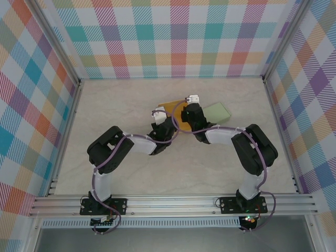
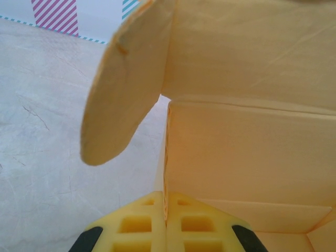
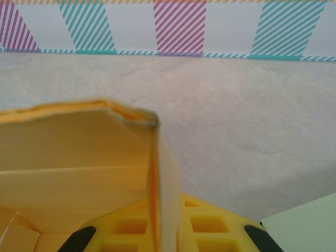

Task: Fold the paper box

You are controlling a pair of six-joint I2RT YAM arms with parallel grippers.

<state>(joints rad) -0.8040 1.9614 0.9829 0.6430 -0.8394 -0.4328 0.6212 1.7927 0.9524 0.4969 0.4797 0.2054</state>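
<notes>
1. Table (image 1: 115, 105): pale marbled surface, enclosed on three sides by checked walls. Both arms reach in to its centre.

2. Paper box (image 1: 170, 109): yellow, partly folded, located at the centre of the table between the two grippers. In the left wrist view the paper box (image 2: 252, 147) shows a broad side panel with horizontal creases. A rounded flap (image 2: 126, 89) stands out from its upper left corner, over the table surface. In the right wrist view the paper box (image 3: 73, 157) shows its open interior and one upright corner edge.

3. Left gripper (image 1: 167, 122): at the near left side of the box. In its own view the left gripper (image 2: 165, 223) is closed, and its yellow fingers (image 2: 139, 226) pinch a thin upright wall of the box.

4. Right gripper (image 1: 188, 111): at the right side of the box. In its own view the right gripper (image 3: 160, 226) has a box wall standing edge-on between its fingers (image 3: 210, 226), which are partly open.

5. Green box (image 1: 218, 112): pale green, lying just to the right of the yellow box. One corner of the green box (image 3: 304, 226) appears beside the right fingers.
</notes>
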